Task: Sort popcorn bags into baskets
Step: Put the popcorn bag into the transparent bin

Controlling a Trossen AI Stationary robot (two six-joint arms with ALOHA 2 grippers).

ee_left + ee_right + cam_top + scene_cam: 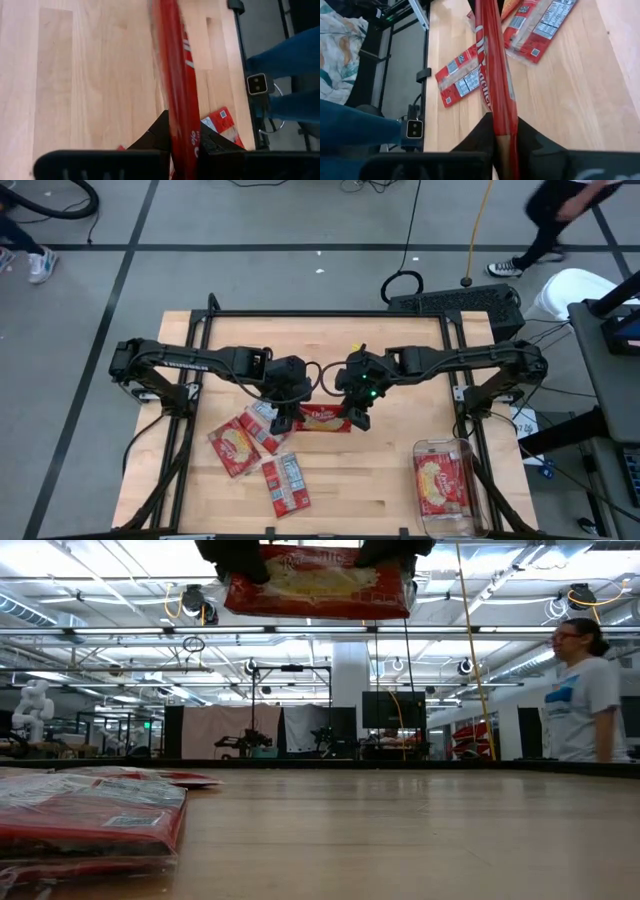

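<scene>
**A:** Where's the bag at? Both arms meet mid-frame in the high view.

**B:** One popcorn bag [322, 418] hangs above the counter [380, 480], pinched at both ends. The left gripper [283, 420] has its fingers clenched on the left end, the right gripper [357, 417] on the right end.

**A:** And the rest?

**B:** Loose bags [255, 450] sit lower left. The clear basket [447, 486] at lower right already holds one.
</scene>
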